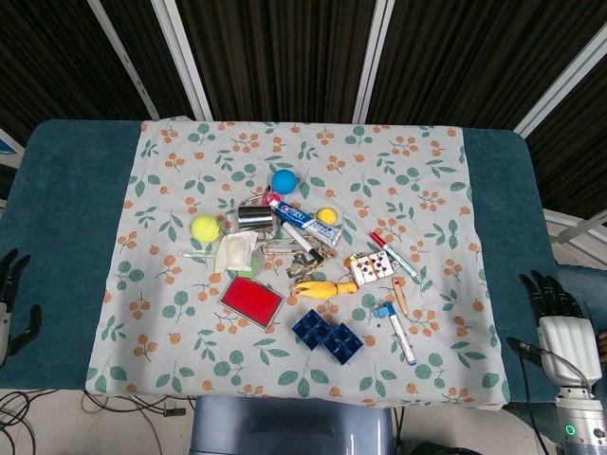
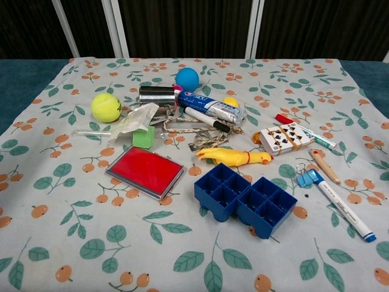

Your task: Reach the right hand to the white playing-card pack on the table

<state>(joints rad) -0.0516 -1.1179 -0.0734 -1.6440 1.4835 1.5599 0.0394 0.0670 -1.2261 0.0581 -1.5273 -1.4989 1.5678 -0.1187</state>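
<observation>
Right, card pack (image 1: 371,267) sits centre-right of the head view, beside the rubber chicken (image 1: 323,288). Right hand (image 1: 558,313) at lower right edge, empty, fingers spread. Approach from above, clearing the markers (image 1: 393,254).

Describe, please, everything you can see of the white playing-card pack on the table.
The playing-card pack is a flat white stack, top card face up with black pips, bound by a thin band. It lies slightly askew on the floral tablecloth, right of centre, between the yellow rubber chicken and the red-capped marker. No hand touches it.
</observation>
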